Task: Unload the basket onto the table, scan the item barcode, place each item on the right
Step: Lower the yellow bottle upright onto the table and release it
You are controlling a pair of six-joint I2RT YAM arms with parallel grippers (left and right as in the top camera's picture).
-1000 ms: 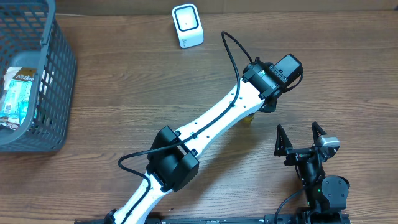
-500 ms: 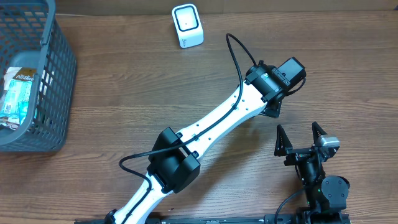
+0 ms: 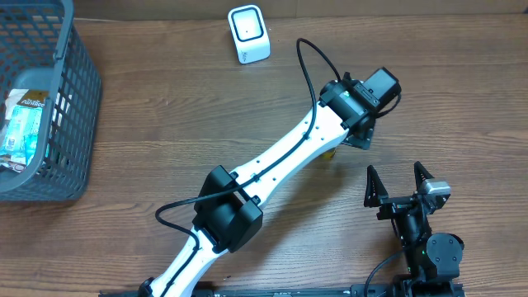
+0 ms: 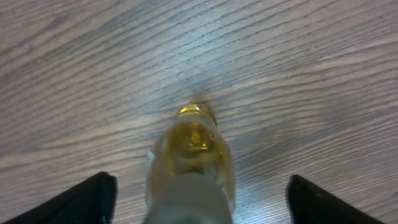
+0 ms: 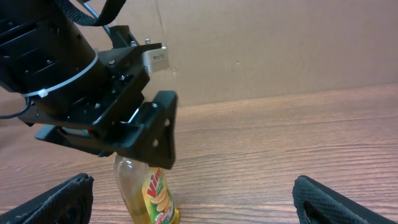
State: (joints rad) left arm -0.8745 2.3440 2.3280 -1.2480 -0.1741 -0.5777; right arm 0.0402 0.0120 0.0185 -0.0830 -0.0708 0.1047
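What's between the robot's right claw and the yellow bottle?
Nothing stands there. In the overhead view, only bare wooden table lies between the open right gripper and the bottle; the right wrist view agrees.

Brown wood-grain table, plain tan wall behind it, even indoor light

Bottle label: red slanted lettering on yellow, begins "Vi", rest unclear at the curve. Packet in basket: white word on dark band, too small to read. Nothing else legible.
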